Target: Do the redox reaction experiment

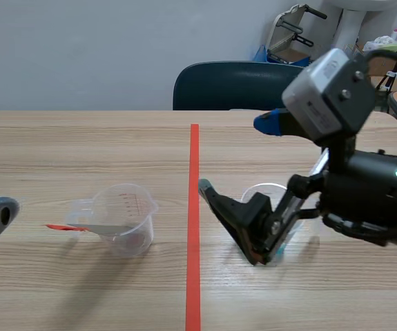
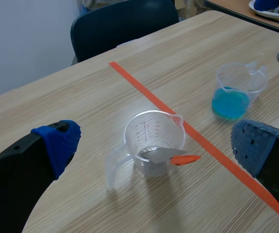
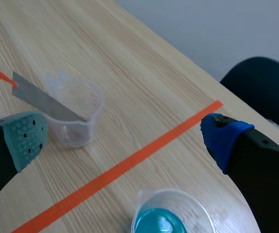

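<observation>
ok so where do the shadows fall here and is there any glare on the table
Scene view: the light is soft; the clear measuring cup throws a faint shadow toward the camera, and the table shows a pale sheen near the right gripper. Left wrist view: only a weak shadow beside that cup, no hard glare. Right wrist view: the metal strip reads flat grey, without highlights.

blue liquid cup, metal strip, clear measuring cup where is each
blue liquid cup point(image 2: 230, 103): left wrist view, lower wall
metal strip point(image 2: 155, 154): left wrist view, grey middle
clear measuring cup point(image 2: 148, 128): left wrist view, graduated wall
</observation>
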### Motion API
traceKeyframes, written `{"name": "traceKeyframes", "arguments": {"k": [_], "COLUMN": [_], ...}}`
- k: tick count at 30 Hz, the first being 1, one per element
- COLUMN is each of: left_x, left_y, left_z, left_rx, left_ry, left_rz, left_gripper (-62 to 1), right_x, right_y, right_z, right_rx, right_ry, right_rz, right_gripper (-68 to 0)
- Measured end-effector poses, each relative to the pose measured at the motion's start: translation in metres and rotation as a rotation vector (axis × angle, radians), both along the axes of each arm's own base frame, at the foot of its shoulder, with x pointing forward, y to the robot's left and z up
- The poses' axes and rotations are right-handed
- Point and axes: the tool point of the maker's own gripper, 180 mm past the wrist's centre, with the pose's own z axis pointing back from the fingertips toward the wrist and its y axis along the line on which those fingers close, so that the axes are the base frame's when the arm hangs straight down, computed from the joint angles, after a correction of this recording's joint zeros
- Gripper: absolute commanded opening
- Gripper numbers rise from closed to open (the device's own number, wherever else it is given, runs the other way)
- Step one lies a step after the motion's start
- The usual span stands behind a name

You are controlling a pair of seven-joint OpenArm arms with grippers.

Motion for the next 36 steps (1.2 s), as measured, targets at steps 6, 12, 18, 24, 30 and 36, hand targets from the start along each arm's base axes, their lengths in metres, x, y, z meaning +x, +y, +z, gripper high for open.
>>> {"name": "traceKeyframes", "arguments": {"k": [6,12,18,24,30,36], "left_x": [-0.009,-0.011,-0.009,-0.007,0.009,0.021], "left_y": [-0.002,-0.012,-0.023,-0.033,-0.021,-0.001], "left_z": [-0.003,-0.006,-0.005,0.003,0.012,0.009], "left_rx": [0.053,0.095,0.127,0.109,0.093,0.134], "left_ry": [0.047,0.066,0.062,0.040,-0.034,-0.069], "left_rz": [-0.096,-0.197,-0.283,-0.344,-0.271,-0.193], "left_gripper": [1.4,1.4,1.4,1.4,1.4,1.4], "right_x": [0.001,-0.008,-0.010,-0.024,-0.035,-0.026], "right_y": [0.035,0.066,0.098,0.133,0.153,0.163], "right_z": [-0.016,-0.026,-0.029,-0.042,-0.058,-0.060], "right_rx": [-0.017,-0.030,-0.035,-0.047,-0.072,-0.071], "right_ry": [0.023,0.039,0.016,0.027,0.052,0.043], "right_rz": [0.143,0.268,0.330,0.411,0.466,0.444], "right_gripper": [0.4,0.4,0.4,0.4,0.4,-2.9]}}
